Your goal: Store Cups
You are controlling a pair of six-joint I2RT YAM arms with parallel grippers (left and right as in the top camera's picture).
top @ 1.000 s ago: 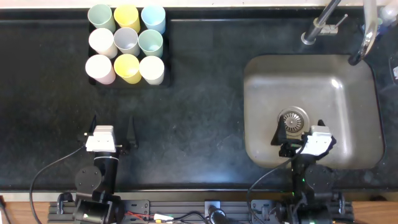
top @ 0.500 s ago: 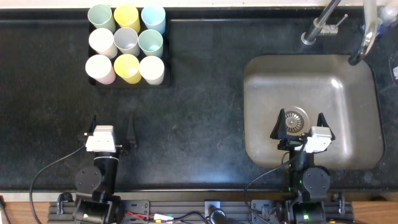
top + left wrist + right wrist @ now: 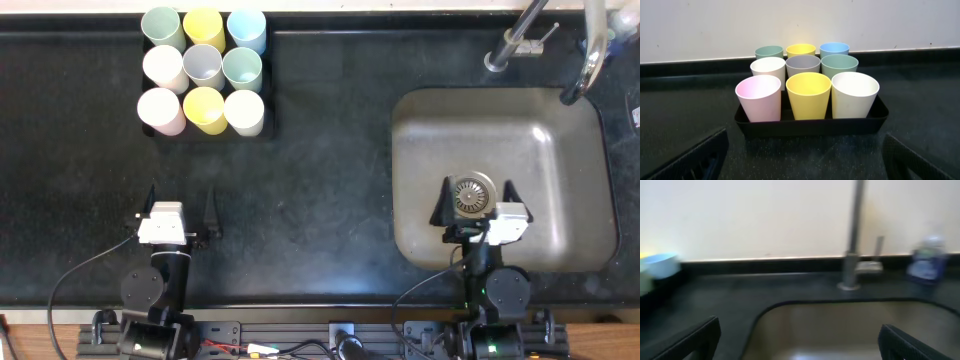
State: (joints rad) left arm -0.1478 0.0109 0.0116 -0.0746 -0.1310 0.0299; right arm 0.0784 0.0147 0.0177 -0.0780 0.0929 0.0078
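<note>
Left claw and right claw both gaped at the near edge. The cups sat packed in the far-left tray, so a wide-jawed reach could topple neighbours.

I see nine cups upright in three rows inside a black tray on the dark counter; my left gripper gapes wide before it.

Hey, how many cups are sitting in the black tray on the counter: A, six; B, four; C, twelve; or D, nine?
D: the cups stand in three rows of three inside the tray, which makes nine.
</note>
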